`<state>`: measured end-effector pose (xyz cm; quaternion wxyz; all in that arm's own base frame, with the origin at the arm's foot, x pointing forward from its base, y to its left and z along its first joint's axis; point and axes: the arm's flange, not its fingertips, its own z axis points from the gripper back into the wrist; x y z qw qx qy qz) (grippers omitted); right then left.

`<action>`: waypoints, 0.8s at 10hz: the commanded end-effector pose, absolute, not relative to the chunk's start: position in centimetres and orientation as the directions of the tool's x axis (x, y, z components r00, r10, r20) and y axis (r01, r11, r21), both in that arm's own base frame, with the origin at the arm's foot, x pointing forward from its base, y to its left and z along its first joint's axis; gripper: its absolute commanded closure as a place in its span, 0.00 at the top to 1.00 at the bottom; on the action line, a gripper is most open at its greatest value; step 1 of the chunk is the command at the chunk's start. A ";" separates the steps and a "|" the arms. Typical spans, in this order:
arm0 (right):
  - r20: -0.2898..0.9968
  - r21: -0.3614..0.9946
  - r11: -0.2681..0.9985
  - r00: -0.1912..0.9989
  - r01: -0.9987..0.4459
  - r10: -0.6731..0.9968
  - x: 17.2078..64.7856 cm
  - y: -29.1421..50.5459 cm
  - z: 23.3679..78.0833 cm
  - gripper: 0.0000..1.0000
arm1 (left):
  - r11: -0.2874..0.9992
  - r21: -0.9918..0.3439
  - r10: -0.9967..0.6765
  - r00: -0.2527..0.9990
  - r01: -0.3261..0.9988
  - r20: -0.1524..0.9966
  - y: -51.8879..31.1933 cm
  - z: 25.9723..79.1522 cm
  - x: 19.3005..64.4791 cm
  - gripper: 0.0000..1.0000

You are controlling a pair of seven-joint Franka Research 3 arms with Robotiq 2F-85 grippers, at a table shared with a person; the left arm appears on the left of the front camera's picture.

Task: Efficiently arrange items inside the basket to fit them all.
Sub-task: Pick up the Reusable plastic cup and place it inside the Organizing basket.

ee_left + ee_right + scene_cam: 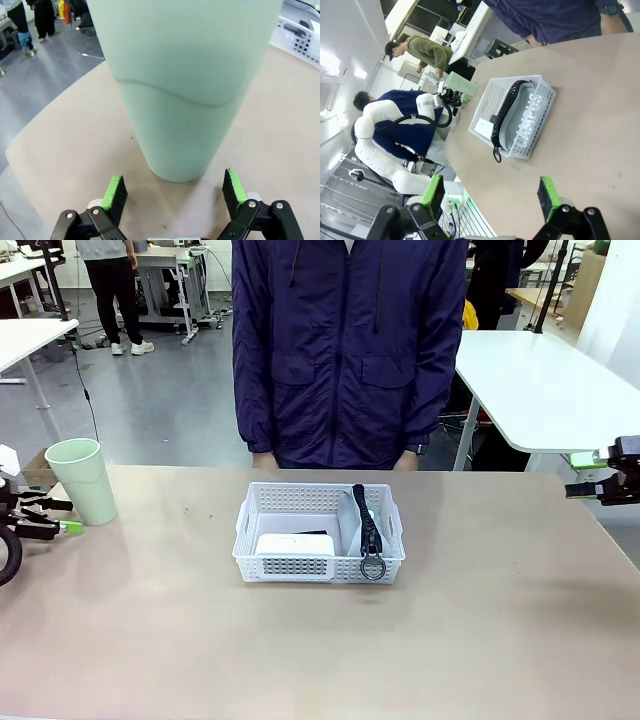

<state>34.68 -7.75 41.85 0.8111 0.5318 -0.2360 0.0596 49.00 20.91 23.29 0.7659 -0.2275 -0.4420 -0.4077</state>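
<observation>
I have my left tool [174, 192] spread open just short of the cup [83, 480], which stands on the surface at nine o'clock from the basket [320, 533]. Pouch [368, 525] and box [294, 543] already lie inside. My right tool [592, 476] waits open at three o'clock. Next, I judge: ease forward, straddle the cup, then close.

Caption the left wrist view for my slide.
Open left gripper facing the upright pale green cup on the table.

basket [318, 562]: white perforated plastic | cup [185, 90]: matt smooth pale green | table [480, 640]: matt tan | ring [373, 567]: metal
</observation>
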 end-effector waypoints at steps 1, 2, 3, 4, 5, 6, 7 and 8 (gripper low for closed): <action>0.450 0.831 0.429 0.882 -0.355 -0.143 34.5 -7.9 41.9 1.00 | 0.570 0.035 -0.409 0.247 0.821 0.878 20.4 22.9 49.8 1.00; 0.450 0.831 0.429 0.882 -0.355 -0.143 34.5 -7.9 41.9 1.00 | 0.583 0.034 -0.392 0.244 0.812 0.887 20.2 22.8 50.0 1.00; 0.450 0.831 0.429 0.882 -0.355 -0.143 34.5 -7.9 41.9 1.00 | 0.594 0.062 -0.391 0.220 0.802 0.894 19.8 22.7 50.3 1.00; 0.450 0.831 0.429 0.882 -0.355 -0.143 34.5 -7.9 41.9 1.00 | 0.579 0.056 -0.378 0.207 0.813 0.902 19.3 22.8 50.5 1.00; 0.450 0.831 0.429 0.882 -0.355 -0.143 34.5 -7.9 41.9 1.00 | 0.566 0.060 -0.381 0.197 0.822 0.903 19.0 22.9 50.5 1.00; 0.450 0.831 0.429 0.882 -0.355 -0.143 34.5 -7.9 41.9 1.00 | 0.540 0.034 -0.359 0.194 0.841 0.913 18.5 23.1 50.6 1.00; 0.450 0.831 0.429 0.882 -0.355 -0.143 34.5 -7.9 41.9 1.00 | 0.542 0.064 -0.364 0.166 0.838 0.916 18.2 23.6 50.7 1.00; 0.450 0.831 0.429 0.882 -0.355 -0.143 34.5 -7.9 41.9 1.00 | 0.545 0.096 -0.360 0.129 0.833 0.924 17.9 24.0 50.9 1.00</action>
